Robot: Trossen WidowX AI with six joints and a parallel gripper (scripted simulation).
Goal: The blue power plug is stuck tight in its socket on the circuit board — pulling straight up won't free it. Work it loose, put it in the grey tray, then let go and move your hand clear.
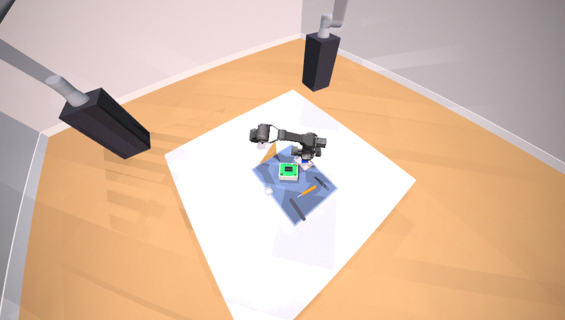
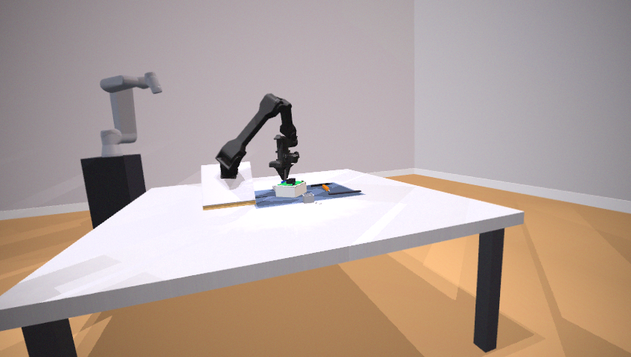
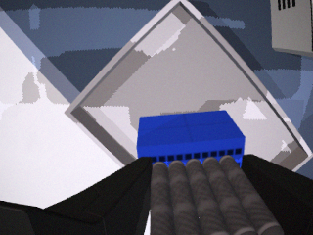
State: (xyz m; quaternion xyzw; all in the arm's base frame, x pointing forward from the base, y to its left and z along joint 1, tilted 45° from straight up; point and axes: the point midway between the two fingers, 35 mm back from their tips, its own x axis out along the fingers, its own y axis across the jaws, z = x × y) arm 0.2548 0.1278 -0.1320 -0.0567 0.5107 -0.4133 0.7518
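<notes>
Blue power plug [image 1: 304, 161] [image 2: 283, 181] [image 3: 191, 132], out of its socket, sits low over the grey tray [image 1: 306, 166] [image 3: 161, 73]; whether its underside touches the tray's floor, I cannot tell. The hand [image 1: 304, 158] [image 2: 284, 179] [image 3: 198, 167] is clenched on the plug, a dark finger at either end of it. Thick grey-brown cables [image 3: 196, 196] run from the plug's row of small square holes, between the fingers in the wrist view.

Seen from the top, the green circuit board [image 1: 292, 175] [image 2: 299, 182] lies near the tray, to its left and a little lower, on a white box [image 1: 288, 178] [image 2: 289, 190] [image 3: 293, 29]. A black part [image 1: 288, 169] [image 2: 290, 181] stands up from the board. Below and right of the tray are the dark tweezers [image 1: 321, 183] [image 2: 320, 184]; the orange-handled screwdriver [image 1: 309, 190] [image 2: 325, 187] is below it, and a dark strip [image 1: 297, 209] [image 2: 344, 192] farther down. A small pale block [image 1: 268, 191] [image 2: 308, 198] sits lower left of the tray, beyond the box — right by the edge of the blue mat [image 1: 313, 204] [image 2: 276, 203] [image 3: 73, 29]. The black arm [image 1: 291, 135] [image 2: 254, 130] reaches over the white tabletop [image 1: 356, 178] [image 2: 266, 248] [image 3: 29, 162] from the tray's upper left.
</notes>
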